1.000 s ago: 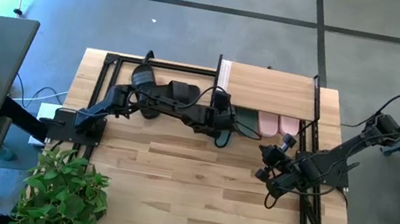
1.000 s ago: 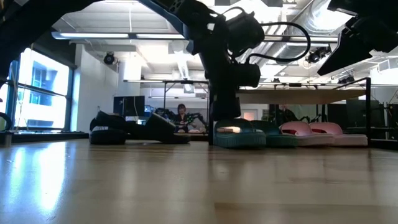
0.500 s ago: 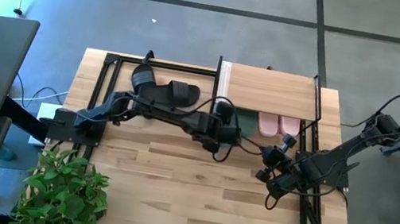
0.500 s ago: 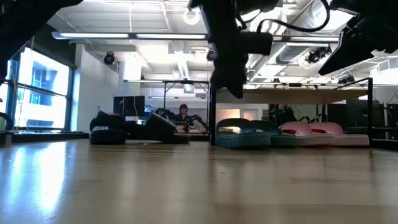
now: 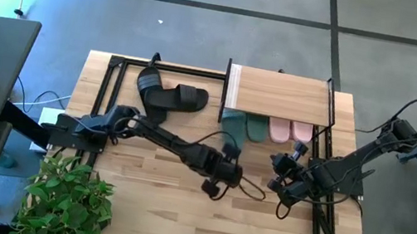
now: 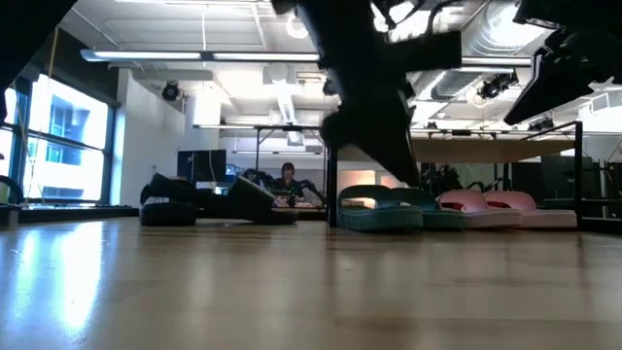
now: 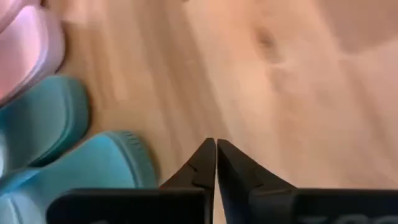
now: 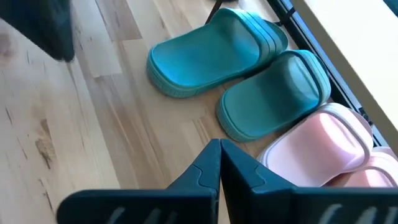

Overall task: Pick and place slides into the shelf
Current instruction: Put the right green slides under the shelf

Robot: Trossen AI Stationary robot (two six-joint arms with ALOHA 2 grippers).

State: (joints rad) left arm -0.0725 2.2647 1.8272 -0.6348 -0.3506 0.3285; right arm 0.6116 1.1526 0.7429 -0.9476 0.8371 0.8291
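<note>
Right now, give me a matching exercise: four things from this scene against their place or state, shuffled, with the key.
Things:
1. black slides
2. teal slides
3. pink slides
4. left gripper

Places or states:
A. under the shelf, at its right end
B. jaws shut, empty, over bare table
C. on the table, left of the shelf
D. under the shelf, at its left end

Pairs: 1-C, 2-D, 3-A, 4-B

Teal slides (image 5: 245,126) and pink slides (image 5: 289,131) sit under the shelf (image 5: 281,94); black slides (image 5: 168,94) lie beside it.
</note>
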